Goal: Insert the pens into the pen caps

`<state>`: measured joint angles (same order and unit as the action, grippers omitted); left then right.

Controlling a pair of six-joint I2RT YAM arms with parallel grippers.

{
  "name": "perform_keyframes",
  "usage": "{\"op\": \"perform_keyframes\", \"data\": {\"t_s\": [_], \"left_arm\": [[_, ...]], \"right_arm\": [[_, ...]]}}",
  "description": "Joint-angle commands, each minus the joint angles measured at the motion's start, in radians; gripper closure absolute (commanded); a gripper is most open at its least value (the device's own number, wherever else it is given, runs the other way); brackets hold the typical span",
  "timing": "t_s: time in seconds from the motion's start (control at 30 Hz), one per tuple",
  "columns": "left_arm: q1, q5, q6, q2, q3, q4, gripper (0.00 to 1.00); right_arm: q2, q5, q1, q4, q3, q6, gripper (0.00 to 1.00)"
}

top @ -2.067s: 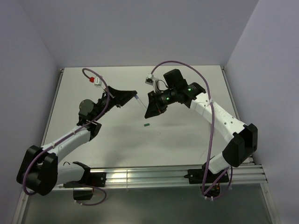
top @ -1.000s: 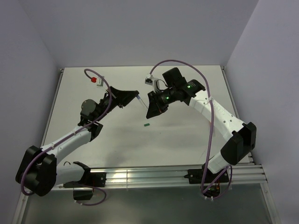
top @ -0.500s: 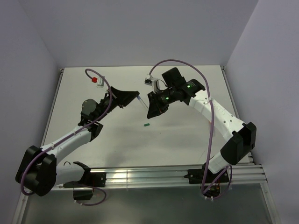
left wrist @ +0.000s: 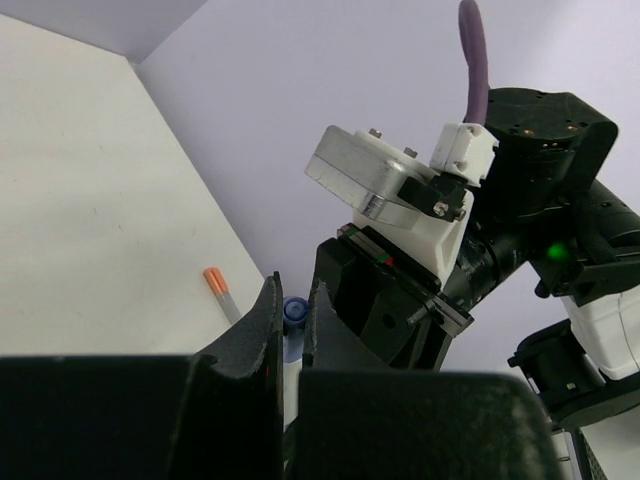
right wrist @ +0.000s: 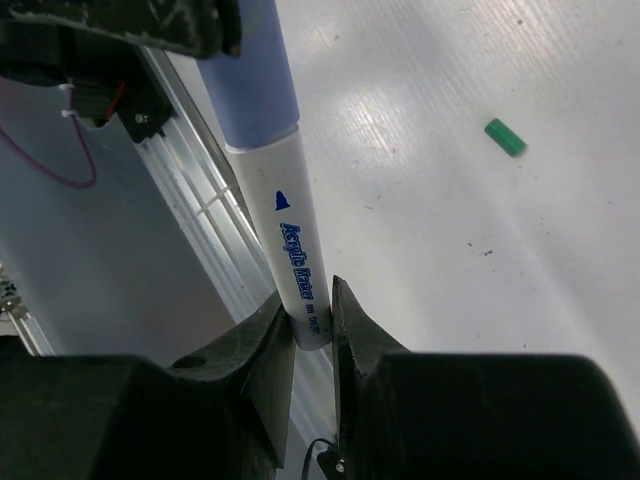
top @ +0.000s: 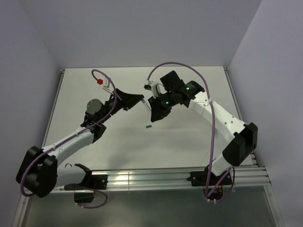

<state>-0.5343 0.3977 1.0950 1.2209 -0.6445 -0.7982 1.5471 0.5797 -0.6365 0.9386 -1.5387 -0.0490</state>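
Observation:
A white pen (right wrist: 300, 260) printed "Acrylic Marker" is held in the air, with my right gripper (right wrist: 307, 295) shut on its lower barrel. Its far end sits inside the blue pen cap (right wrist: 250, 75). My left gripper (left wrist: 295, 287) is shut on that blue cap (left wrist: 294, 312). In the top view the two grippers meet tip to tip above the table's middle, left gripper (top: 141, 98) and right gripper (top: 152, 110), with a short stretch of pen (top: 146, 104) between them. The green pen cap (top: 148, 126) lies loose on the table (top: 189, 137). A greyish pen with an orange end (left wrist: 221, 289) lies on the table behind.
The green cap (right wrist: 505, 137) lies on the table below and in front of the grippers. Purple cables (top: 208, 99) arc over both arms. The aluminium rail (top: 156, 178) runs along the near edge, and the walls close in the table's back and sides.
The left gripper has shifted a little down and right and the right wrist has turned, so the tips stand closer and less pen shows between them.

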Motion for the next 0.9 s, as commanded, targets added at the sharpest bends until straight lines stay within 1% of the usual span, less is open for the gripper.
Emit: {"op": "perform_keyframes", "data": {"t_s": [0.0, 0.1, 0.2, 0.33, 0.47, 0.5, 0.63, 0.87], "left_arm": [[-0.156, 0.432, 0.008, 0.029, 0.068, 0.333, 1.00], [-0.156, 0.423, -0.015, 0.020, 0.074, 0.356, 1.00], [-0.144, 0.431, -0.017, 0.012, 0.071, 0.340, 1.00], [-0.104, 0.464, 0.005, 0.015, 0.043, 0.251, 1.00], [-0.060, 0.541, 0.019, 0.025, 0.003, 0.133, 1.00], [-0.056, 0.552, 0.019, 0.025, -0.001, 0.117, 1.00], [-0.049, 0.575, 0.031, 0.009, -0.029, 0.062, 0.96], [0.022, 0.573, 0.046, -0.009, -0.035, 0.053, 1.00]], "right_arm": [[-0.012, -0.092, 0.023, -0.597, -0.167, 0.012, 1.00], [-0.015, -0.092, 0.026, -0.597, -0.167, 0.015, 1.00], [-0.019, -0.072, 0.029, -0.597, -0.169, 0.021, 1.00], [-0.022, 0.003, 0.035, -0.598, -0.156, 0.041, 1.00], [-0.036, 0.063, 0.040, -0.598, -0.135, 0.047, 1.00], [-0.042, 0.074, 0.041, -0.598, -0.130, 0.078, 1.00], [-0.064, 0.120, 0.047, -0.606, -0.112, 0.097, 1.00], [-0.091, 0.160, 0.073, -0.624, -0.087, 0.133, 1.00]]}}
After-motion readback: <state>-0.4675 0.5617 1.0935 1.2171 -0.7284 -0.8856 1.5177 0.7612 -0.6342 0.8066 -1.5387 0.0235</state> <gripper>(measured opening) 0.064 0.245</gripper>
